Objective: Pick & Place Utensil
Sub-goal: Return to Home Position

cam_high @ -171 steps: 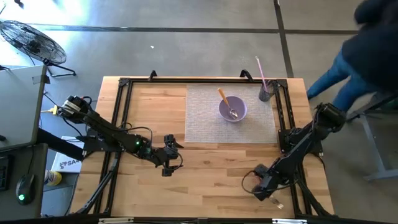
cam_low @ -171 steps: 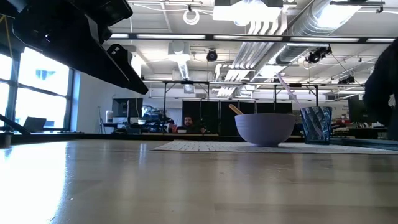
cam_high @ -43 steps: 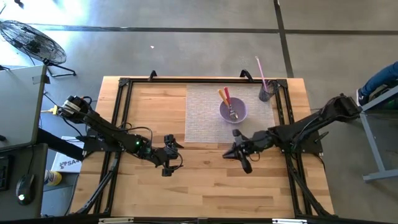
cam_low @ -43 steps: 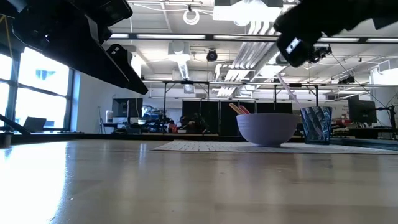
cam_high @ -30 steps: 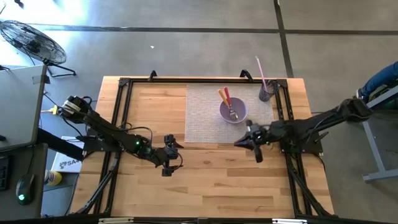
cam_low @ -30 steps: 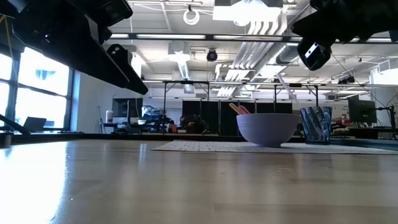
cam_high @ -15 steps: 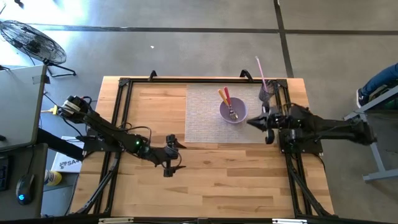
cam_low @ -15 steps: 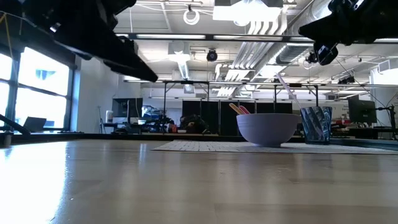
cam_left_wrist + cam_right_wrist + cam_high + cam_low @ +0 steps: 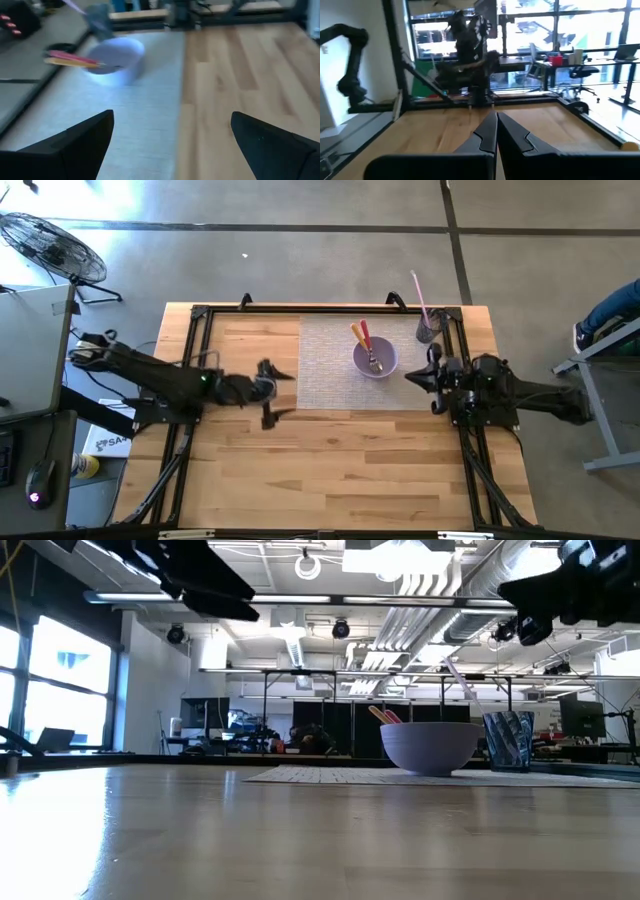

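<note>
The pink fork (image 9: 366, 338) stands head down in the bowl (image 9: 391, 350), its handle leaning on the rim, so I judge no hand must hold it. Its long axis runs about from the counter's (image 9: 250, 470) near edge to its far edge, handle pointing far. The bowl sits toward the far right corner. The right hand (image 9: 412, 377), pressed together and empty, hangs just beside the bowl. The left hand (image 9: 271, 392) is spread and empty, nearer the left edge.
</note>
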Controlling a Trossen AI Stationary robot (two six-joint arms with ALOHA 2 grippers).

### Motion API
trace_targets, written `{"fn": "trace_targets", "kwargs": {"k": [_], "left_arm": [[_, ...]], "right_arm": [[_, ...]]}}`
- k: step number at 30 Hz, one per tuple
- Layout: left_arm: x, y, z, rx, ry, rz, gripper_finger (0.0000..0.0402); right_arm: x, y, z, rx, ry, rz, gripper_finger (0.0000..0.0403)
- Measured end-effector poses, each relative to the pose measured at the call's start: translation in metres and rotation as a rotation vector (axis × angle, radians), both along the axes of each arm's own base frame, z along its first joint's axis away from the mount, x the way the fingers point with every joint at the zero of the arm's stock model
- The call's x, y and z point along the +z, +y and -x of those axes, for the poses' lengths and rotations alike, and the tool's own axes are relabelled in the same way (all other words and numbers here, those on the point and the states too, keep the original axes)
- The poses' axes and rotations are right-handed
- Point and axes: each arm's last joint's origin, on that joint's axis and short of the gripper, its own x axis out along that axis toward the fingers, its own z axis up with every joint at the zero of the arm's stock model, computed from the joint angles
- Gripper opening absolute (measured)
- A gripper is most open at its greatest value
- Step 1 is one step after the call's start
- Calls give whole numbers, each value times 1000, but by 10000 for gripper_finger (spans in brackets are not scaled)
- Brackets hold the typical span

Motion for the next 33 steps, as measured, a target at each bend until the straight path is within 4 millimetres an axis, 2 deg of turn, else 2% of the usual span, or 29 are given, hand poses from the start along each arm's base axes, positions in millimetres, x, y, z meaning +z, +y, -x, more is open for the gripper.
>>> {"fn": "trace_targets", "kwargs": {"k": [5, 7, 11, 16, 21, 26, 33], "left_arm": [[19, 25, 25, 102, -72, -6, 397], [21, 31, 38, 129, -115, -2, 397], [15, 41, 68, 199, -184, -4, 397], [0, 45, 101, 217, -275, 26, 397], [-17, 47, 123, 225, -364, 85, 397], [-35, 48, 134, 227, -416, 111, 397], [-64, 48, 138, 226, -414, 121, 397]], "right_arm": [[-23, 1, 2, 36, -8, 10, 1], [-32, 2, 2, 41, 2, 20, 1], [-35, 3, 4, 54, 21, 19, 1], [-36, 5, 3, 70, 33, 12, 1], [-37, 6, 2, 54, 49, 13, 2], [-38, 7, 2, 65, 62, 24, 3], [-39, 7, 2, 66, 70, -6, 1]]}}
